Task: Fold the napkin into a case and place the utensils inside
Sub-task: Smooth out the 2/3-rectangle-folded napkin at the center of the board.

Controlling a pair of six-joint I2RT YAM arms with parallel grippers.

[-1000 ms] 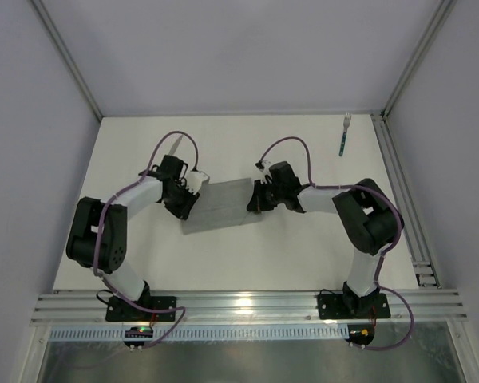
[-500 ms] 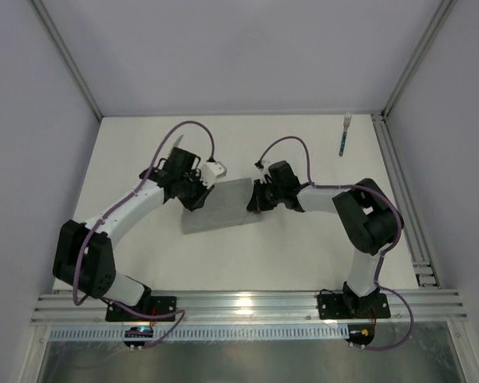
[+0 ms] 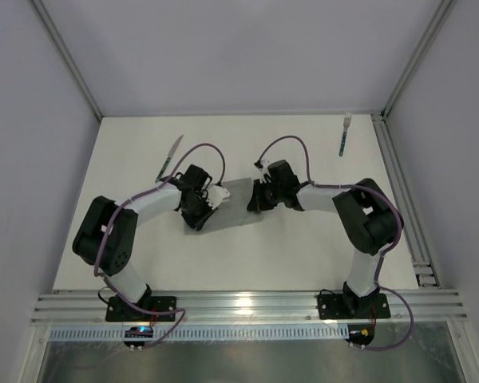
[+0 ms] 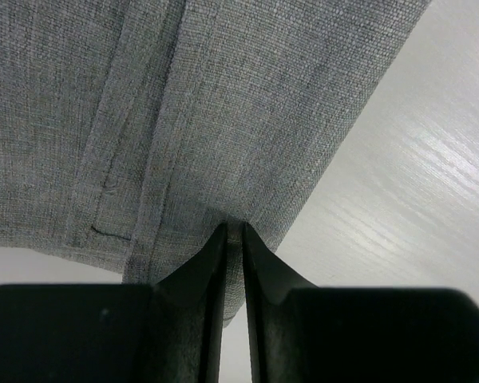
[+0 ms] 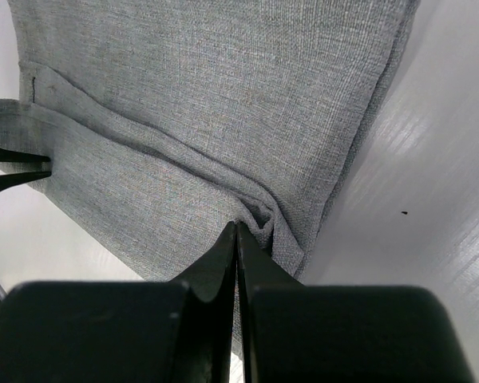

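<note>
Napkin (image 3: 235, 206): folded grey strip, mid of table (image 3: 303, 247), lying between both arms.
L gripper (image 4: 234, 233) pinches its near-left edge, jaws almost together on the fabric. R gripper (image 5: 236, 230) pinches a bunched fold at its right end, jaws pressed tight. Knife (image 3: 172, 153) far-left, fork (image 3: 344, 137) far-right, both well apart from cloth.

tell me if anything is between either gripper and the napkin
Nothing visible stands between them. The left gripper is shut on one edge of the napkin, and the right gripper pinches a fold at its opposite end. The knife and the fork lie farther back, clear of both.
</note>
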